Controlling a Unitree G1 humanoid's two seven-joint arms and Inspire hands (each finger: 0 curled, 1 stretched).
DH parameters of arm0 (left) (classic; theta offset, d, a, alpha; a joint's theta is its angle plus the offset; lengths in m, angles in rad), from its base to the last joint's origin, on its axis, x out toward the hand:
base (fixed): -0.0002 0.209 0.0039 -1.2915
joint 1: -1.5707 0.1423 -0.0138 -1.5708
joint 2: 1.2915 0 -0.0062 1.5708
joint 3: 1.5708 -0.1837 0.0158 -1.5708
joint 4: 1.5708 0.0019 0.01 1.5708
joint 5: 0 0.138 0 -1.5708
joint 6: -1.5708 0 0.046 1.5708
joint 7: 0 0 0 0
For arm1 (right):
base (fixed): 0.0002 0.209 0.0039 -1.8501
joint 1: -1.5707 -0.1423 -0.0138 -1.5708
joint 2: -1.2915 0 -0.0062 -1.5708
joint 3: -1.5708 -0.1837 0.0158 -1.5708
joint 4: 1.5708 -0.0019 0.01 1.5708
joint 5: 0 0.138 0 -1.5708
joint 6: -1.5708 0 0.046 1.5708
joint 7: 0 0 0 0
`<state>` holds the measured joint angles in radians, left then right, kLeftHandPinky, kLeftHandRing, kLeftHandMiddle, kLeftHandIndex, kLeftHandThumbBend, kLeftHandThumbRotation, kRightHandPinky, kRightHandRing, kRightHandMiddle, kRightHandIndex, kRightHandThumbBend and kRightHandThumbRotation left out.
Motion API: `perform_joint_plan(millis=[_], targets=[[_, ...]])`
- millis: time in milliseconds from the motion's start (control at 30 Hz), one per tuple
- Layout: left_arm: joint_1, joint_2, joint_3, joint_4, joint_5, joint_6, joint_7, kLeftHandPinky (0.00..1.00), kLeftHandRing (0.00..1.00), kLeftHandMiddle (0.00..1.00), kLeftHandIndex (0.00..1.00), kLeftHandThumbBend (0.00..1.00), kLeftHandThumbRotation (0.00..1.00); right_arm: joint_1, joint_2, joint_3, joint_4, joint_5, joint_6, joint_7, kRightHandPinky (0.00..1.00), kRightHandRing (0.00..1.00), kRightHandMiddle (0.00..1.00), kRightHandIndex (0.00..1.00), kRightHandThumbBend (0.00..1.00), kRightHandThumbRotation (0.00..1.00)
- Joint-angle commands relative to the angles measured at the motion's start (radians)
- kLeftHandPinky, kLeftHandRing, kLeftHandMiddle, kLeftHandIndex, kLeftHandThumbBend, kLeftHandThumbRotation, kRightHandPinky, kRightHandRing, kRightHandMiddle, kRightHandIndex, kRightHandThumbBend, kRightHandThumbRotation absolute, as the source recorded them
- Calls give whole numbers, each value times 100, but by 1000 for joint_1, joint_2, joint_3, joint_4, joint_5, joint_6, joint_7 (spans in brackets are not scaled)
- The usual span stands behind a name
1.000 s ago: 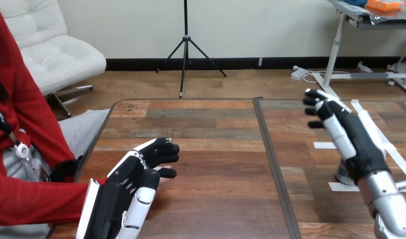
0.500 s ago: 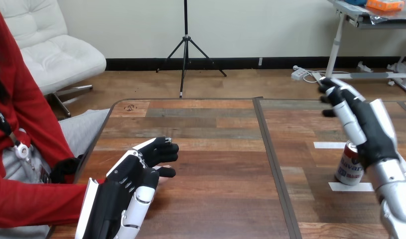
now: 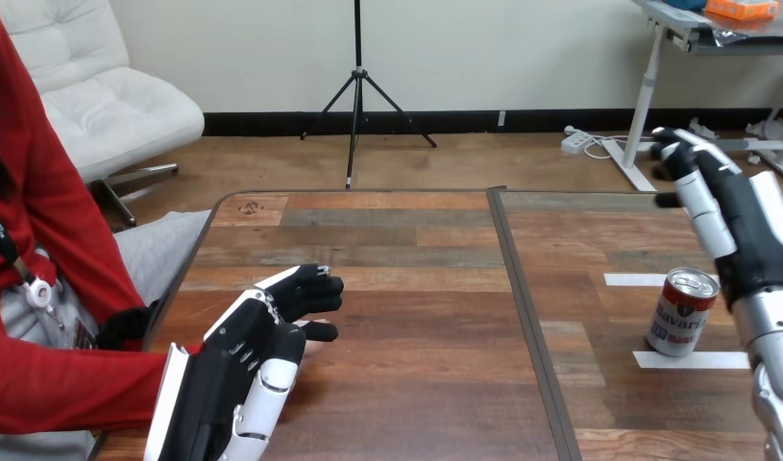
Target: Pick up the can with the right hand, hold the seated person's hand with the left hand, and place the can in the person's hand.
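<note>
1. Near left, the robot's black-and-white left hand covers the end of the person's red sleeve; its grip cannot be told, so the person's hand might slip free.
2. At right, the red-and-white metal can stands upright, untouched, on the wooden table.
3. Beyond, the right hand hangs open; a skewed descent could topple the can.

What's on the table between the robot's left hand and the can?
Nothing but bare table between the left hand and the can, crossed by a dark seam, in the head view.
</note>
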<state>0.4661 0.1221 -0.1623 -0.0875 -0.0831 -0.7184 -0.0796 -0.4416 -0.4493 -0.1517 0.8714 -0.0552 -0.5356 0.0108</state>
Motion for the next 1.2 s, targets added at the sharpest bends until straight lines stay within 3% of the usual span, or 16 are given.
perform_joint_plan(millis=[0,367,667,1167], targets=[[-53,-36,12,3,4,-14,1,64,74,74,73,53,82,-91,-41,-7,21,-22,-19,-31,73,83,86,85,61,100],[-49,-37,10,3,-2,-15,-2,64,74,74,73,52,82,-114,-72,1,87,-65,-7,-67,76,85,88,86,55,100],[-46,-36,11,-1,-5,-7,-3,65,74,74,73,53,82,-130,-82,8,135,-90,34,-105,77,85,88,85,65,99],[-44,-37,10,7,-9,-16,-7,65,75,74,73,53,82,-144,-89,15,195,-103,74,-111,80,89,90,88,69,91]])
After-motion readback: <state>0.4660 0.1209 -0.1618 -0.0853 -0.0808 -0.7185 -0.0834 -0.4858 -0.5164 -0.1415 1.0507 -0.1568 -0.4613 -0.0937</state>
